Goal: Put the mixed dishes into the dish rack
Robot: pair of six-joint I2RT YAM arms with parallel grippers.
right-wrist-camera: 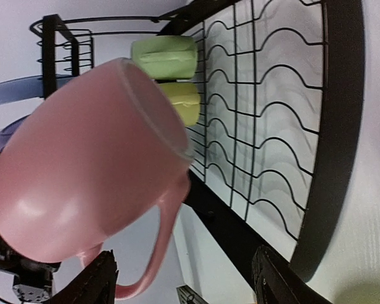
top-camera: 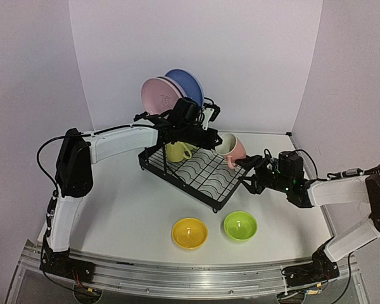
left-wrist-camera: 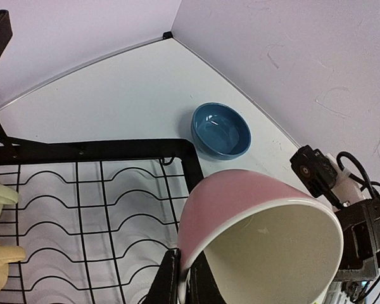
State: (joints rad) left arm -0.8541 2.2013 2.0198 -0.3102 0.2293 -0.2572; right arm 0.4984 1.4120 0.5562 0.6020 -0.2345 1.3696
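My left gripper point(top-camera: 218, 142) point(left-wrist-camera: 187, 278) is shut on the rim of a pink mug point(top-camera: 236, 152) point(left-wrist-camera: 259, 215) point(right-wrist-camera: 82, 171). It holds the mug tilted above the right end of the black wire dish rack point(top-camera: 196, 174) point(left-wrist-camera: 95, 152) point(right-wrist-camera: 329, 126). My right gripper point(top-camera: 250, 174) point(right-wrist-camera: 183, 285) is open just right of the rack, below the mug. The mug's handle point(right-wrist-camera: 158, 247) hangs between its fingers, nearer one of them. A light green mug point(right-wrist-camera: 164, 57) and a yellow mug point(top-camera: 177, 151) point(right-wrist-camera: 183, 101) lie in the rack. A pink plate point(top-camera: 158, 95) and a blue plate point(top-camera: 187, 85) stand at its back.
A yellow bowl point(top-camera: 189, 232) and a lime bowl point(top-camera: 240, 225) sit on the table in front of the rack. A blue bowl point(left-wrist-camera: 220, 130) sits behind the rack's right corner, near the wall. White walls close in the back and both sides.
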